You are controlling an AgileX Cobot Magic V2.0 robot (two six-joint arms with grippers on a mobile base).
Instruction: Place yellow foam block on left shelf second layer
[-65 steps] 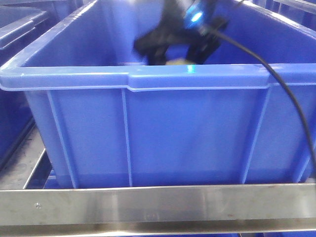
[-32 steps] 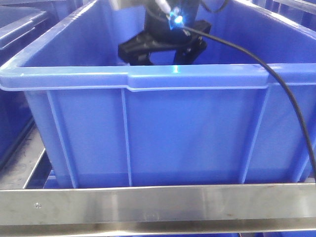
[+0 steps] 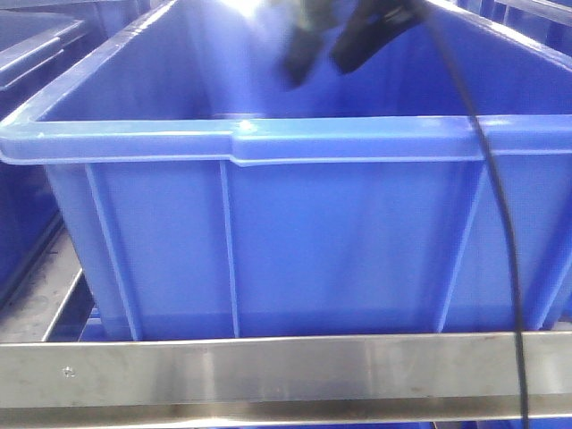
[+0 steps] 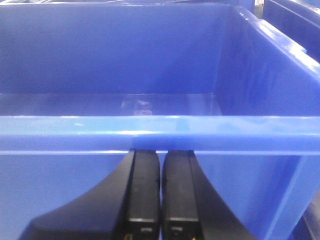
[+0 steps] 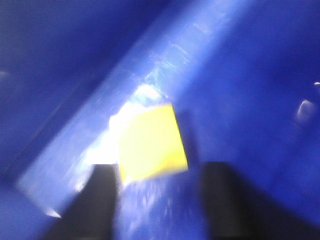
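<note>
The yellow foam block (image 5: 150, 142) lies on the floor of a big blue crate (image 3: 268, 138), against its wall; it shows only in the right wrist view. My right gripper (image 5: 161, 170) is open and empty, and the block sits just ahead of its two dark fingers, touching neither. In the front view the right gripper (image 3: 329, 54) hovers blurred above the crate's inside, and the block is hidden behind the near wall. My left gripper (image 4: 161, 152) is shut on nothing, just below the near rim of a blue crate (image 4: 150, 132).
A black cable (image 3: 487, 179) hangs from the right arm over the crate's front right. A steel shelf rail (image 3: 268, 366) runs along the bottom in front of the crate. Another blue crate (image 3: 36, 45) stands at the left.
My right gripper has risen from low inside the crate to near the top of the view, still open. The left arm's earlier state is not shown.
</note>
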